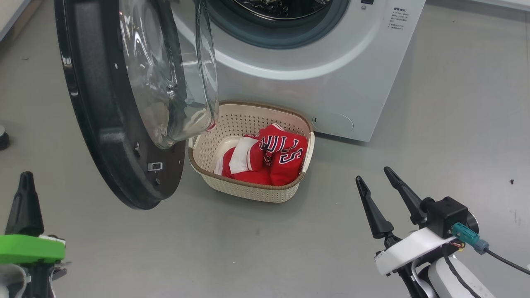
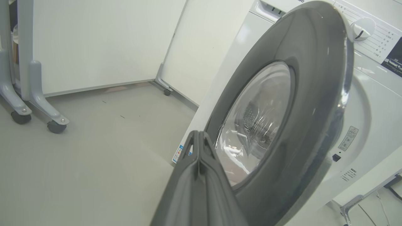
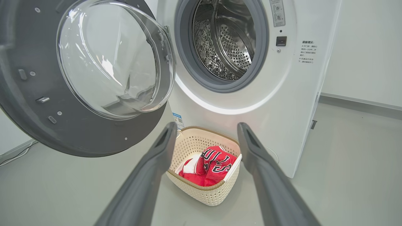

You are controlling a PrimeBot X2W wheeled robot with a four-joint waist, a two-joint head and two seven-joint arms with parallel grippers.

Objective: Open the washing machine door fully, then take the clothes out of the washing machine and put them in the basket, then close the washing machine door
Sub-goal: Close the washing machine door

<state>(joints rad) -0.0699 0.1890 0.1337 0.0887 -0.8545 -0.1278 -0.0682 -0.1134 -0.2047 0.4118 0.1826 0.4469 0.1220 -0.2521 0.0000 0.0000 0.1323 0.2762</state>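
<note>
The unloading looks done: the clothes [image 1: 285,165], a red jersey with white trim and black lettering bunched with some white fabric, lie in the basket [image 1: 248,192], which sits on the floor [image 1: 455,124] just in front of the washing machine [image 1: 331,82], below its opening. No fabric shows in the visible part of the perforated steel drum [image 3: 226,40].

What remains, on that reading, is shutting the washing machine door [image 1: 103,136]. It stands swung wide from the machine, its bulging clear glass bowl [image 3: 110,62] hanging over one end of the basket.

The left claw [image 2: 198,135] has its two fingers pressed together on nothing. It sits near the door's outer face, on the side away from the machine; contact cannot be told. The right claw [image 1: 373,174] is spread wide and empty, out in front of the machine and well apart from the basket.

The next move likely calls for a flat push on the smooth, glossy outer rim, swinging the door toward the machine until the latch meets the catch slot beside the grey rubber gasket [image 3: 183,47]. The bowl should pass above the rounded cream plastic basket with its brown woven-look rim
</note>
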